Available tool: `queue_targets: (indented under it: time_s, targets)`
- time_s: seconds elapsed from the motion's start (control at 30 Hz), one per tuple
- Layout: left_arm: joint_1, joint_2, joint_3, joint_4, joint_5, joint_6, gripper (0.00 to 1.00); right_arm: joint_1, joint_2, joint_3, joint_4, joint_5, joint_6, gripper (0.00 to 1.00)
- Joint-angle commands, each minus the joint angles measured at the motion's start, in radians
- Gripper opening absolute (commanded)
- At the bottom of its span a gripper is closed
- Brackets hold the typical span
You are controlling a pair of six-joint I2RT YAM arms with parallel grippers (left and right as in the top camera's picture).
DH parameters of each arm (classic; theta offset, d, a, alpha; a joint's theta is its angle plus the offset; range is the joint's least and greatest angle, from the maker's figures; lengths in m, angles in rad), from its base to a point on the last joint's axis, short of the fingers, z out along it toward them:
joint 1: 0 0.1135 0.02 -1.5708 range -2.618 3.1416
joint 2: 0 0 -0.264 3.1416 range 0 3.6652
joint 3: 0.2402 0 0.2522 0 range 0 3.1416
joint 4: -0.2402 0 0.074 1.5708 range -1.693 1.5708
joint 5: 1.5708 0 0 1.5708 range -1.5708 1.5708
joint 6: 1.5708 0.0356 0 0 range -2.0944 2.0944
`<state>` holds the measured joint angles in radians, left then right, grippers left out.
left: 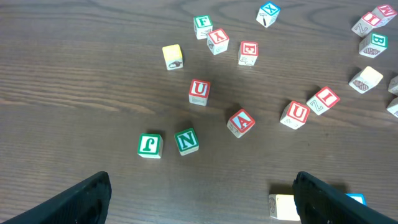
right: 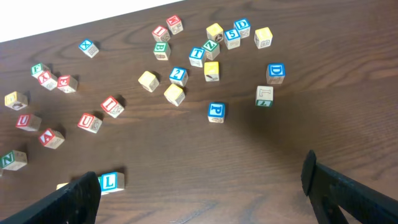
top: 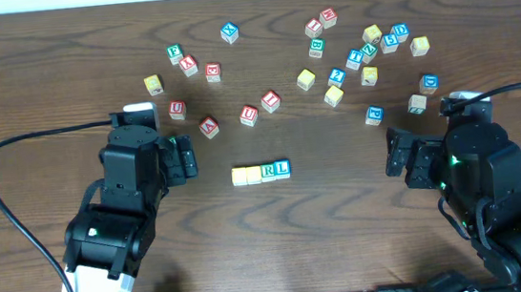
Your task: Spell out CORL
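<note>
Four cubes stand touching in a row at the table's middle: two yellow-faced cubes [top: 239, 176] [top: 253, 174], the green R cube [top: 268, 171] and the blue L cube [top: 283, 168]. My left gripper [top: 185, 158] is open and empty, a short way left of the row. In the left wrist view this gripper [left: 202, 205] holds nothing, and a yellow cube [left: 281, 206] peeks out beside the right finger [left: 329, 202]. Well to the right of the row, my right gripper [top: 401, 156] is also open. Seen from its own wrist, the right gripper [right: 199, 199] is empty, with the L cube [right: 110, 182] by its left finger [right: 68, 202].
Loose cubes lie scattered behind the row: a red U [top: 249, 114], a red A [top: 209, 127], a green N [left: 186, 140] and a green J [left: 150, 145]. A dense cluster [top: 367, 54] sits at the back right, with a blue cube [top: 374, 114] nearest my right gripper.
</note>
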<state>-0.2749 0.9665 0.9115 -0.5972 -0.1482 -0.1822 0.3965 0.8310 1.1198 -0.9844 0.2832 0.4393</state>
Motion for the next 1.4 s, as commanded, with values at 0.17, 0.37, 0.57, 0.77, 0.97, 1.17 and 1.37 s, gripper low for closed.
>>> queue_targets:
  time_s: [0.17, 0.37, 0.57, 0.77, 0.97, 1.17, 1.37]
  targets:
    - [0.003, -0.002, 0.003, 0.0, 0.017, -0.018, 0.92, -0.002, 0.0, 0.011, -0.005, -0.002, -0.007, 0.99]
    - [0.002, -0.029, 0.003, -0.001, 0.033, -0.019, 0.92, -0.002, 0.0, 0.011, -0.005, -0.002, -0.007, 0.99]
    - [-0.021, -0.153, -0.021, 0.05, 0.035, -0.019, 0.92, -0.002, 0.0, 0.011, -0.007, -0.002, -0.007, 0.99]
    - [-0.098, -0.456, -0.219, 0.304, 0.035, -0.019, 0.92, -0.002, 0.0, 0.011, -0.008, -0.002, -0.007, 0.99]
    - [-0.1, -0.758, -0.569, 0.629, 0.049, -0.018, 0.92, -0.002, -0.001, 0.011, -0.008, -0.002, -0.007, 0.99]
    - [-0.074, -0.917, -0.814, 0.877, 0.169, -0.011, 0.92, -0.002, 0.0, 0.011, -0.008, -0.002, -0.007, 0.99]
    - [0.018, -0.966, -0.907, 0.85, 0.309, -0.006, 0.92, -0.002, -0.001, 0.011, -0.008, -0.002, -0.007, 0.99]
